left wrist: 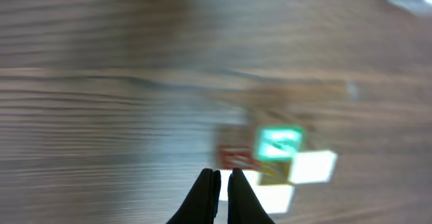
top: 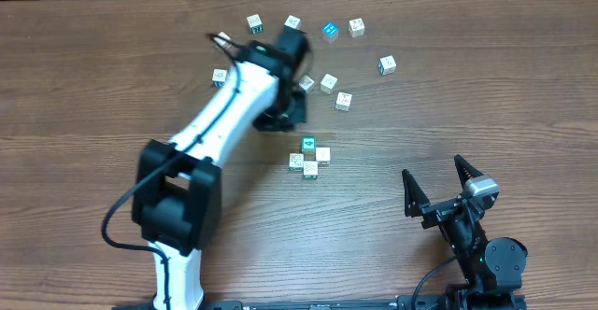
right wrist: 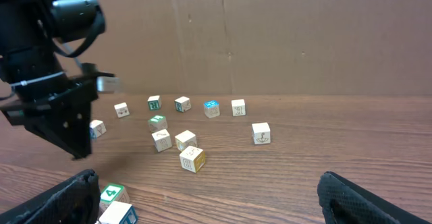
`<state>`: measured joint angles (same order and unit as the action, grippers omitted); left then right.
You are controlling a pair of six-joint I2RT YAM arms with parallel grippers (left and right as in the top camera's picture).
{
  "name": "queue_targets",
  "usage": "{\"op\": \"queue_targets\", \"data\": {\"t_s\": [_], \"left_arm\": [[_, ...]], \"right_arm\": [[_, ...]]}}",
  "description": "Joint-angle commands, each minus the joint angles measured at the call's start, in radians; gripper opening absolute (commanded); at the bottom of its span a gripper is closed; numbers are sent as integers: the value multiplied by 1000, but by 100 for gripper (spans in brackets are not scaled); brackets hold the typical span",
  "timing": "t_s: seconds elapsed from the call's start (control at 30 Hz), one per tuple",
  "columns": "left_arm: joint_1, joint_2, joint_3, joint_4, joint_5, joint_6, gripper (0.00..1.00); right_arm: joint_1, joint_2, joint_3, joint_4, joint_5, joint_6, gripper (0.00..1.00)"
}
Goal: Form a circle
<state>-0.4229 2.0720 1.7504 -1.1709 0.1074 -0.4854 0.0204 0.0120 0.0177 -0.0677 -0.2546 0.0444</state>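
Observation:
Small white and teal printed cubes lie on the wooden table (top: pixel 486 95). A tight group of cubes (top: pixel 309 157) sits mid-table, and several more curve in a loose arc (top: pixel 329 31) behind it, so the circle is not closed. My left gripper (top: pixel 291 116) points down just behind the tight group. Its blurred wrist view shows the left gripper (left wrist: pixel 221 173) shut and empty, with a teal-topped cube (left wrist: pixel 278 143) and white cubes (left wrist: pixel 314 166) just past the tips. My right gripper (top: pixel 432 165) stands open and empty at front right.
From the right wrist, the open right gripper (right wrist: pixel 209 204) frames a green-marked cube (right wrist: pixel 113 194) at left and a tilted loose cube (right wrist: pixel 192 158) ahead. The left arm (right wrist: pixel 54 96) looms at far left. A cardboard wall (right wrist: pixel 270 35) closes the back.

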Motion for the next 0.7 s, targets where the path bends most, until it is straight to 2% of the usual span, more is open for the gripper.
{"op": "queue_targets", "data": {"t_s": [0.0,0.17,0.27,0.3,0.4,0.43,0.47,0.5,0.67], "left_arm": [[88,-26,19,-24,-11,-16,4],[177,-26,19,-69,-23,-8,4],[202,-26,19,-86,-60,-8,10],[208,-26,19,-90,-71,-8,15],[211,-26,19,-116,-90,-8,46],[210,-26,19,-125,-89,-9,64],[211,-26,19,-132,-89,-9,96],[209,-26,19,-138,-89,-9,100],[206,-26,19,-119,-89,-9,100]], "right_arm": [[-3,-9,-10,6,7,-5,100],[-3,-9,-10,6,7,-4,100],[-3,-9,-10,6,7,-5,100],[-3,-9,-10,6,7,-5,100],[-3,-9,-10,6,7,-5,100],[-3,-9,-10,6,7,-5,100],[-3,-9,-10,6,7,-4,100],[-3,-9,-10,6,7,-5,100],[-3,-9,-10,6,7,-5,100]]}}
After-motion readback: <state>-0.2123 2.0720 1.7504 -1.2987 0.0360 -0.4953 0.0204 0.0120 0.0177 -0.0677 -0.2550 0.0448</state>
